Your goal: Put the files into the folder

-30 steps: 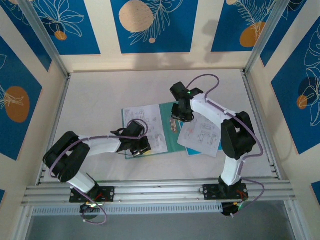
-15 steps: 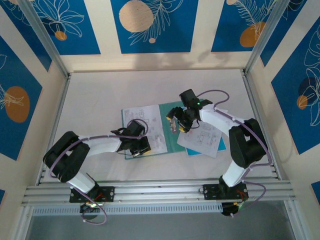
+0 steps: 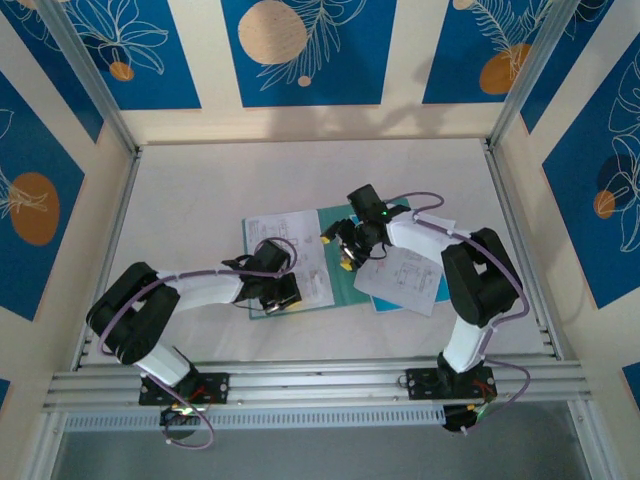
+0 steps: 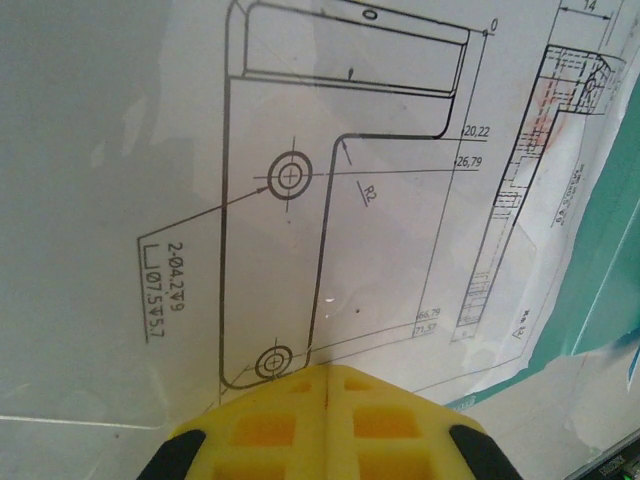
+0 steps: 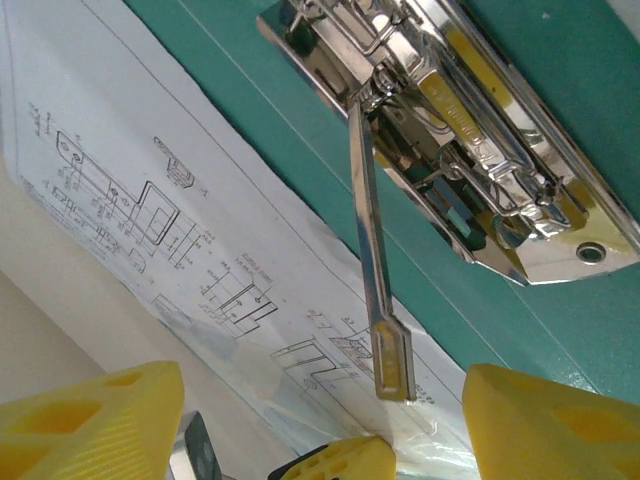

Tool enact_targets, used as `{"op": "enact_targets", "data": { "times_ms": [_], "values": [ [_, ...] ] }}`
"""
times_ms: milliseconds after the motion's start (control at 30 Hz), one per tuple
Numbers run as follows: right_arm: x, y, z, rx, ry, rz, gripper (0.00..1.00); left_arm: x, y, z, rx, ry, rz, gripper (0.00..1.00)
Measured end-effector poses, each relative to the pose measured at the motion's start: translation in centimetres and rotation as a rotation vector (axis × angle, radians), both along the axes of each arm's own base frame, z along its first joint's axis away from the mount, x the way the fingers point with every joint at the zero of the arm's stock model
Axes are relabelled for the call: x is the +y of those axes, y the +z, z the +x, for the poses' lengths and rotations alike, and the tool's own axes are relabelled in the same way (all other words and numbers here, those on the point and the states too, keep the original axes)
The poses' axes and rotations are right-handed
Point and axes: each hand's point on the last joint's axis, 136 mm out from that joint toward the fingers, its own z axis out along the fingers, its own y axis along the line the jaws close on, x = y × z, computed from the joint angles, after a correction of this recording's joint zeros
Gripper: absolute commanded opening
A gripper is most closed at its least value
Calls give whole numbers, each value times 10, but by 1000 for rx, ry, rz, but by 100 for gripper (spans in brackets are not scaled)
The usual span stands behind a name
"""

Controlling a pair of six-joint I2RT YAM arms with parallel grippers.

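Note:
The teal folder lies open flat in the middle of the table. One file, a white sheet with line drawings, covers its left half. My left gripper is shut, its yellow tips together and resting on this sheet near its front edge. A second file lies on the right side. My right gripper is open above the folder's metal clip, whose lever stands raised between the fingers, untouched. A printed file lies below it.
A brighter blue sheet edge peeks out under the right file. Aluminium rails run along the near edge and posts stand at both sides. Bare white table stretches behind the folder.
My right gripper has opened and shifted a little toward the front left over the clip. The left arm has stayed still, shut on the sheet's edge area.

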Motion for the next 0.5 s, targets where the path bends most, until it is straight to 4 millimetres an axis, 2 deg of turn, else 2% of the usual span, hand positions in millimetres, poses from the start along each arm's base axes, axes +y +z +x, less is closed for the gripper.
{"op": "enact_targets", "data": {
  "times_ms": [333, 500],
  "values": [
    [13, 25, 29, -59, -18, 50, 71, 0, 0, 0, 5, 0, 5, 0],
    [11, 23, 45, -61, -36, 51, 70, 0, 0, 0, 6, 0, 5, 0]
  ]
}}
